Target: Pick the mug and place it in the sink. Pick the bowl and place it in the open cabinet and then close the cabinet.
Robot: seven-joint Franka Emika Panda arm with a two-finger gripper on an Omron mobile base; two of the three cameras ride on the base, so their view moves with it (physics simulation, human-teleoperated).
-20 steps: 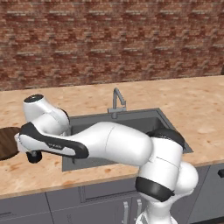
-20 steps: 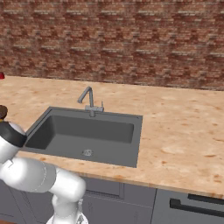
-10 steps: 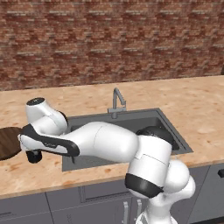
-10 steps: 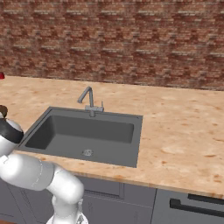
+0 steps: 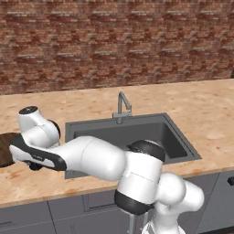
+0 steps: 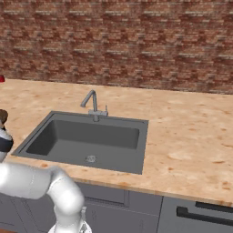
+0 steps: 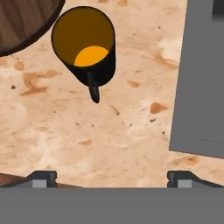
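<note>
The mug [image 7: 85, 43], black with a yellow-orange inside, stands upright on the speckled counter in the hand view, its handle turned toward the hand. My gripper [image 7: 112, 179] hovers above and short of it, open, with nothing between the fingertips [image 7: 41, 178]. The wood-grain bowl [image 7: 22, 19] lies right beside the mug; it also shows at the left edge of the left base view as the bowl [image 5: 5, 148], next to my hand. The dark grey sink [image 5: 132, 132] sits just right of the hand. The cabinet is out of view.
A grey faucet [image 5: 122, 106] rises behind the sink basin [image 6: 91, 141]. A brick wall backs the counter. Grey drawer fronts with a dark handle [image 6: 205, 215] run below the counter edge. A small brown object [image 6: 2, 116] shows at the far left.
The arm's elbow has swung left and toward the camera, and the hand has sunk slightly over the counter left of the sink. The jaws have stayed open.
</note>
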